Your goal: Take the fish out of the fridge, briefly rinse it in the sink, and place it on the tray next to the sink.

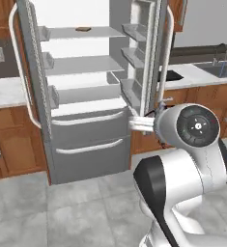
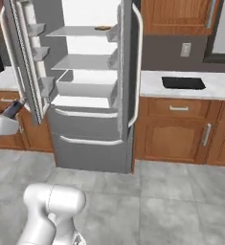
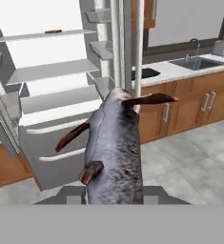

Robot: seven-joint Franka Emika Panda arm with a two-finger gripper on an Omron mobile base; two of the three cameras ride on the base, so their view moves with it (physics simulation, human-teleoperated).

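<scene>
- Left base view: the fridge stands open with both doors swung wide. A flat tan-brown slab lies on the top shelf. The arm's big white joint sits in the foreground and blocks the hand, so from here I cannot tell how the fingers stand. To the right, the sink is sunk in the white tabletop under a thin faucet, and the black tray lies on that tabletop between fridge and sink, partly hidden by the right fridge door.
- Right base view: the gripper shows at the left edge, just in front of the left fridge door, as a pale block with a dark tip. It is too small and cut off to read the fingers or what they carry. The tray lies well apart to the right, past the fridge body.
- Hand view: the fish is right at the camera, already out of the fridge. Its long axis runs up the frame away from the hand, with reddish fins out to either side. Its lower end drops between the fingers, which appear to be pinching it, though the tips themselves are mostly covered. The sink lies far off toward the upper right, beyond the tray, so the next move looks like a carry rightward along the tabletop.
</scene>
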